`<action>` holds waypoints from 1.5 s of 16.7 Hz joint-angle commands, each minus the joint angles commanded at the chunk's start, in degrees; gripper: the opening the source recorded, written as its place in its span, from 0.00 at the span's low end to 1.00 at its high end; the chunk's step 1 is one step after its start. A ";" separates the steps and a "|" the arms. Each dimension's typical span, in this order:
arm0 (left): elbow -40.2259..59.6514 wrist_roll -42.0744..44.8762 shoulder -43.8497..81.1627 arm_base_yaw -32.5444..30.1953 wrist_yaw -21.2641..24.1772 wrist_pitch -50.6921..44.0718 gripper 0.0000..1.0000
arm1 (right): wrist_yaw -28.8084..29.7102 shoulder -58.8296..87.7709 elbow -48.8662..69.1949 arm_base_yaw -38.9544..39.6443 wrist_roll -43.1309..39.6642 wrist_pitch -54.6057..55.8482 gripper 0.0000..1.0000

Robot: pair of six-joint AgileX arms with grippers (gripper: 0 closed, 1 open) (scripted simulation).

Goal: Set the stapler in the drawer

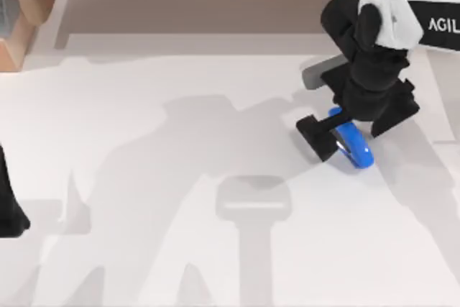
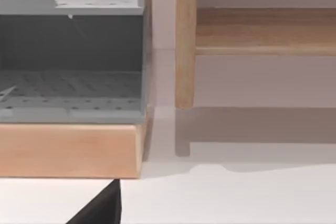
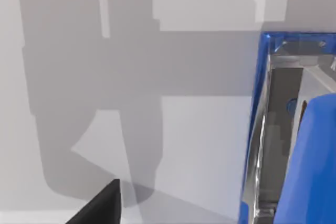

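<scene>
Right arm reaches in from the tabletop's far right corner, wrist bent steeply down; right hand (image 1: 356, 133) low over the right half, fingers spread wide; left hand (image 1: 10, 213) parked at the left edge, black, idle.

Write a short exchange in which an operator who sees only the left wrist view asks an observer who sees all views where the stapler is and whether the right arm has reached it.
Operator: My left tool faces a grey drawer unit in a wooden frame. Where is the stapler?
Observer: The blue stapler lies on the white table, right of centre in the top view.
Operator: Has the right arm reached it?
Observer: Yes. The right tool is down over the stapler, open, with one finger on each side. I cannot tell whether they touch it.
</scene>
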 joint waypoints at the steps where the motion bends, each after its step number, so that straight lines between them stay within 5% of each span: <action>1: 0.00 0.00 0.00 0.00 0.00 0.00 1.00 | 0.00 0.00 0.00 0.00 0.00 0.00 0.92; 13: 0.00 0.00 0.00 0.00 0.00 0.00 1.00 | 0.00 0.00 0.00 0.00 0.00 0.00 0.02; 25: 0.00 0.00 0.00 0.00 0.00 0.00 1.00 | 0.10 -1.49 1.33 -0.12 -0.04 -2.16 0.00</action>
